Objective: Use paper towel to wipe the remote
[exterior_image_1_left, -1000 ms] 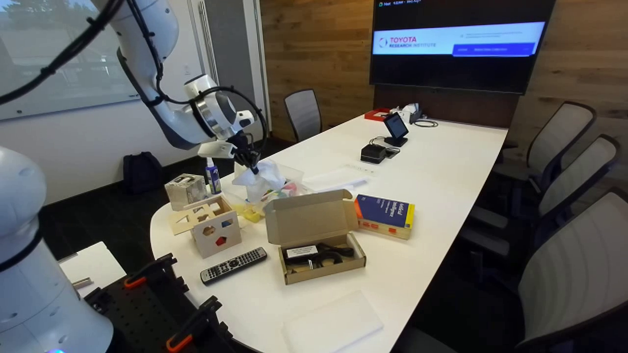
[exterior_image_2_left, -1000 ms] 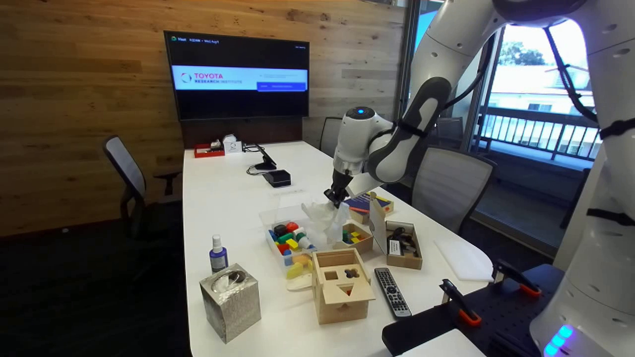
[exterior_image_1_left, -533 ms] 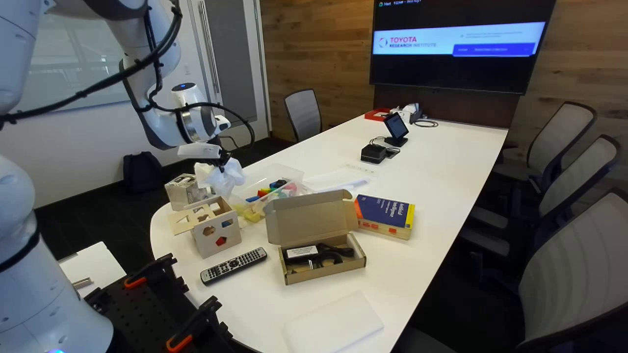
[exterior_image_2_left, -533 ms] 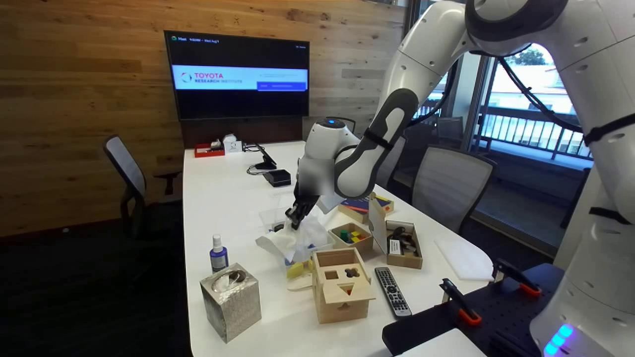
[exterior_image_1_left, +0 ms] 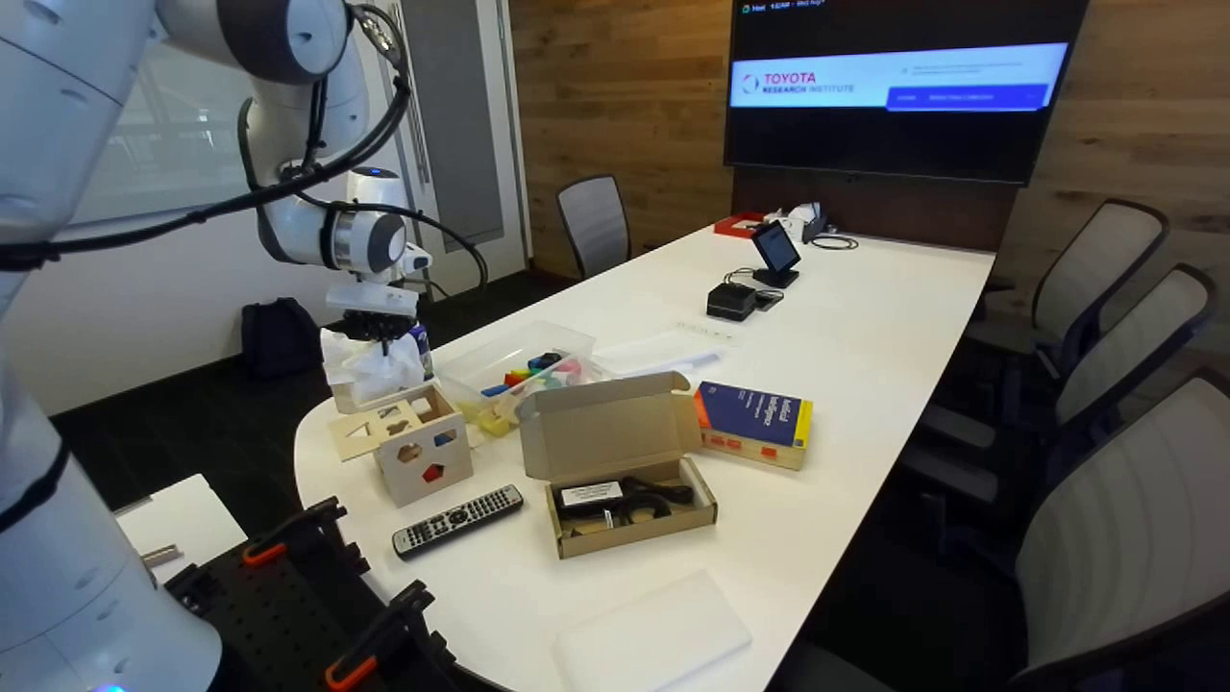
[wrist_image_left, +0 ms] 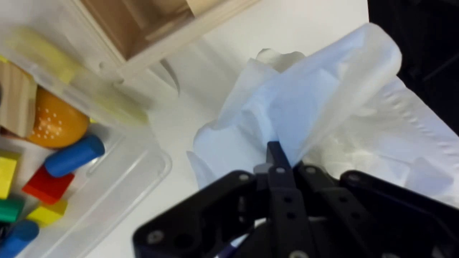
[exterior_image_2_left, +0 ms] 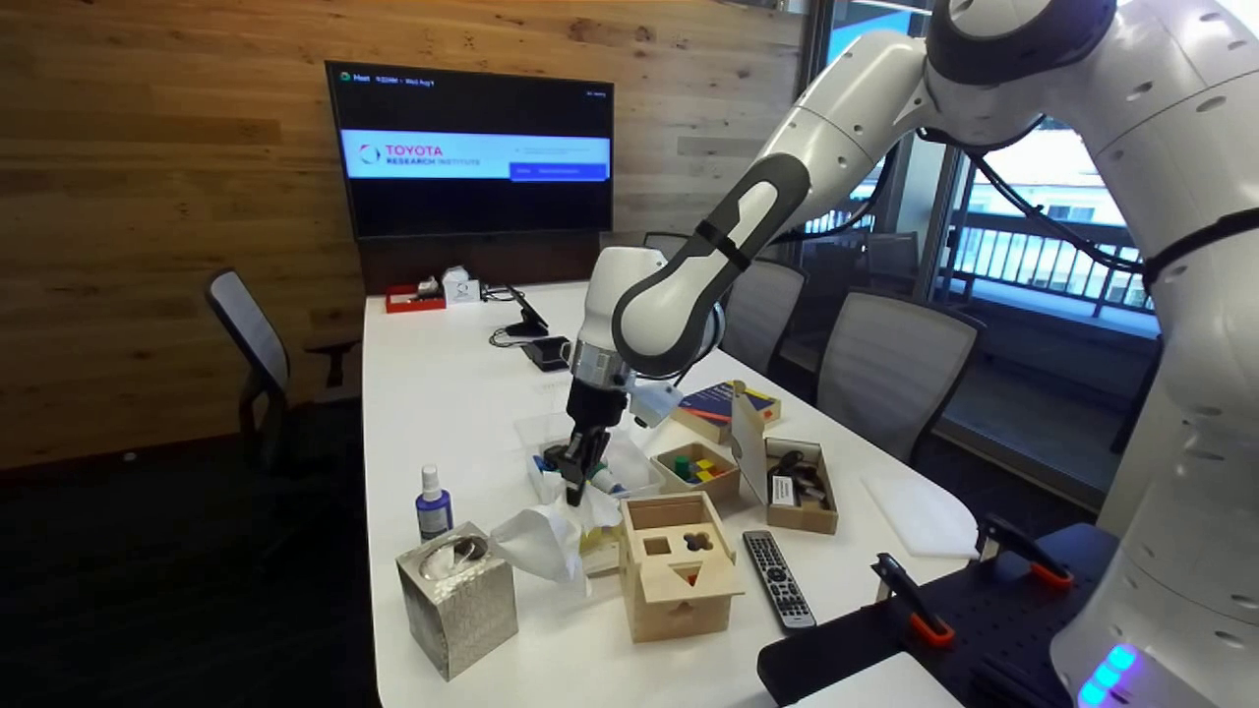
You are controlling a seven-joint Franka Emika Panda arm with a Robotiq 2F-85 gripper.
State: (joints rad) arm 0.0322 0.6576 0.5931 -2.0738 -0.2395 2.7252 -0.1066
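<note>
My gripper (exterior_image_1_left: 384, 344) is shut on the white crumpled paper towel (exterior_image_1_left: 363, 373). In an exterior view the gripper (exterior_image_2_left: 573, 492) holds the towel (exterior_image_2_left: 543, 543) in the air between the tissue box and the wooden shape box. In the wrist view the towel (wrist_image_left: 279, 107) spreads out from between the fingertips (wrist_image_left: 287, 157), which sit close together on it. The black remote (exterior_image_1_left: 457, 521) with pale buttons lies flat on the table, apart from the gripper, beyond the shape box. The remote (exterior_image_2_left: 779, 580) shows fully in both exterior views and is out of the wrist view.
The wooden shape box (exterior_image_2_left: 679, 580) stands between towel and remote. A silver tissue box (exterior_image_2_left: 457, 600), a spray bottle (exterior_image_2_left: 433, 511) and a clear bin of blocks (wrist_image_left: 129, 179) are close by. An open cardboard box (exterior_image_1_left: 634, 529) and a flat white sheet (exterior_image_1_left: 653, 634) lie beyond the remote.
My gripper has carried the paper towel from over the clear bin to beside the tissue box, and lower. The remote and the boxes have not moved.
</note>
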